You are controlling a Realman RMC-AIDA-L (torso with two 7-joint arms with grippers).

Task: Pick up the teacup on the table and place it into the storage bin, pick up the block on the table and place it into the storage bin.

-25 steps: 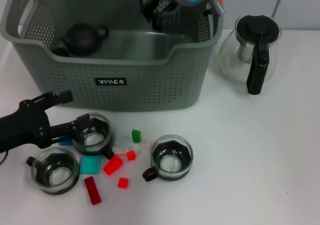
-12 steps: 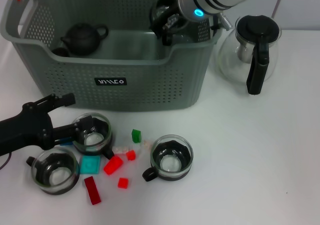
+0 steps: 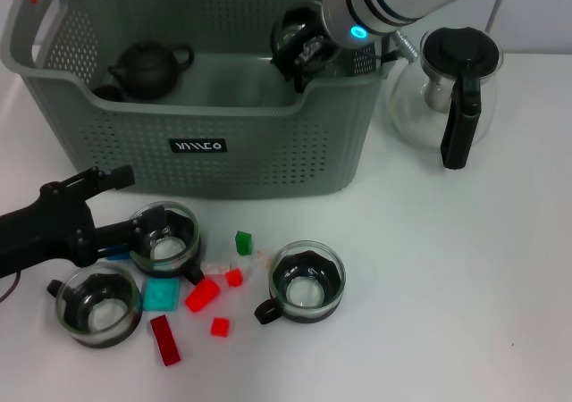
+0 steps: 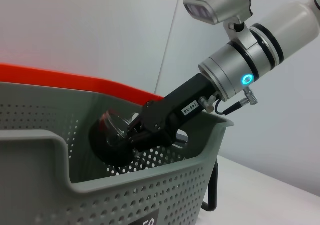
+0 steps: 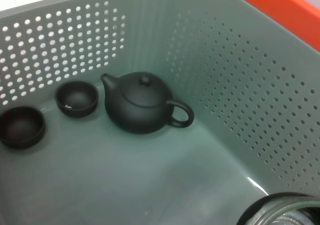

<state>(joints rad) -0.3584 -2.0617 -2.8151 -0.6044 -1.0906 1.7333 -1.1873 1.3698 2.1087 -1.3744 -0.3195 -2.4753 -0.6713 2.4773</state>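
Observation:
My right gripper (image 3: 302,46) reaches over the near right corner of the grey storage bin (image 3: 197,143), shut on a glass teacup (image 3: 293,29). The left wrist view has that gripper (image 4: 137,135) holding the teacup (image 4: 112,135) just inside the storage bin (image 4: 115,195). My left gripper (image 3: 132,205) is held open above the table at the left, its near finger over another teacup (image 3: 166,241). Two more teacups (image 3: 98,304) (image 3: 307,281) stand in front. Blocks lie between them: green (image 3: 243,242), teal (image 3: 162,293), red (image 3: 203,294).
A black teapot (image 5: 142,107) and two small dark cups (image 5: 76,97) (image 5: 20,127) sit on the bin floor. A glass coffee pot (image 3: 451,94) stands right of the bin. More red blocks (image 3: 219,327) (image 3: 164,339) lie near the table's front.
My right gripper has come down and to the right with the teacup, toward the bin's near right corner. The left gripper has hardly shifted.

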